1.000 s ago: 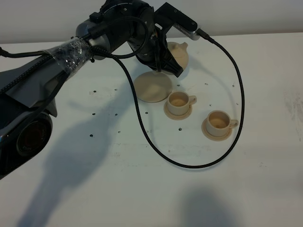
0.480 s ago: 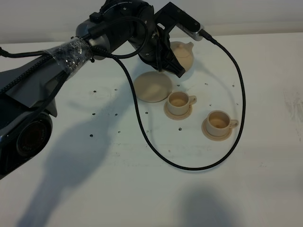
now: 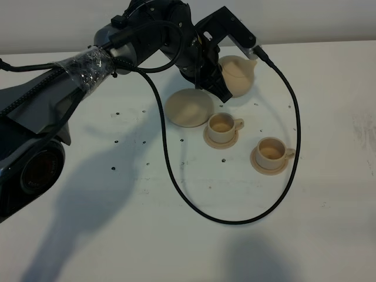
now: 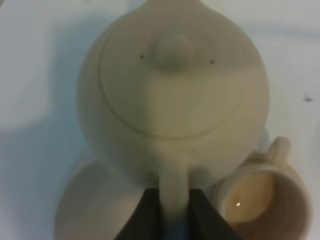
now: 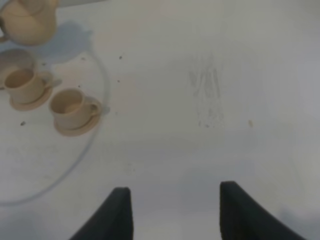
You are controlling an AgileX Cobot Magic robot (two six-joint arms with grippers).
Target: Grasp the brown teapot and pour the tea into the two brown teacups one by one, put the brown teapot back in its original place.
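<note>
The left gripper (image 3: 218,82) is clamped on the loop handle of the squat, pale beige-tan ceramic teapot (image 3: 238,75), one finger on each side of it. The pot is held above the white table (image 3: 117,205) with its knobbed lid on. It is off the wide round beige plate (image 3: 189,107) and just beyond the nearer small beige teacup (image 3: 223,125). The second matching teacup (image 3: 272,151) stands on its own saucer nearby. A black cable (image 3: 176,176) loops around both cups. The right gripper (image 5: 175,187) hangs over bare table with its fingers apart, holding nothing.

High camera looks down; all views (left closest) share the teapot (image 3: 238,75).
</note>
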